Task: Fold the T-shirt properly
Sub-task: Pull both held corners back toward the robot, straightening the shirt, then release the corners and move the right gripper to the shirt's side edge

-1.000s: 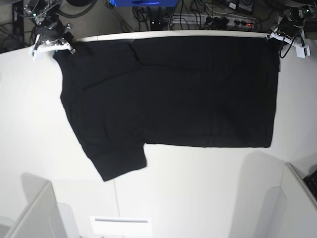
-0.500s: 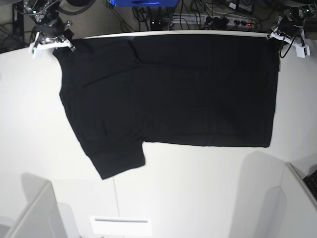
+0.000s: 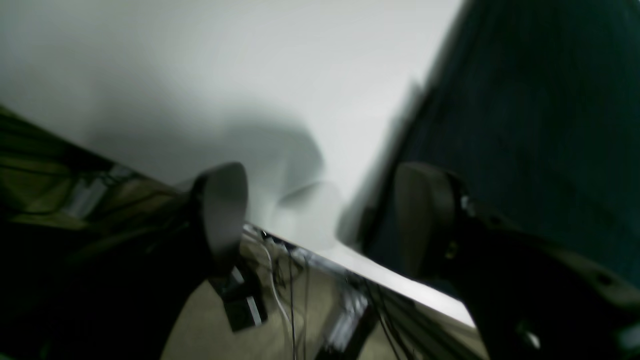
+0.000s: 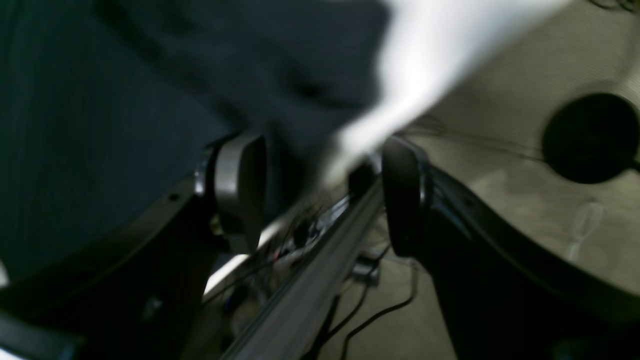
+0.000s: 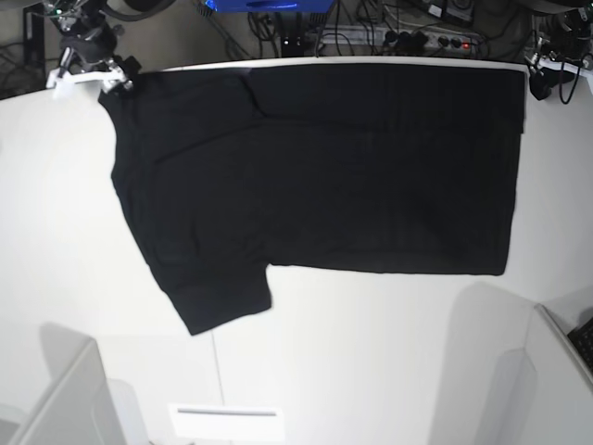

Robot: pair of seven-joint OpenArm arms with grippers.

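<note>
Base view shows the T-shirt [image 5: 315, 167] with its far side and sleeve folded in over the body, plain side up on the white table [image 5: 371, 352], its upper edge running along the table's far edge, one sleeve pointing toward the near side at the shirt's left end and the straight hem at its right end. The right gripper [image 5: 88, 69] sits just off the shirt's far left corner and the left gripper [image 5: 551, 69] just off its far right corner, both at the table's far edge. In the left wrist view the left gripper's jaws stand wide apart with nothing between them but bare table and the drop beyond its edge; the shirt's dark edge lies just beside one finger [image 3: 425, 220], apart from the grip. In the right wrist view, which is blurred, the right gripper [image 4: 320, 195] is likewise spread wide and empty, the shirt's cloth lying beside and partly behind one finger [image 4: 240, 190]. I judge the first fold complete, both corners let go; the next move calls for fresh grips on two points of the shirt's edge, likely the sleeve side, to carry it over the body
</note>
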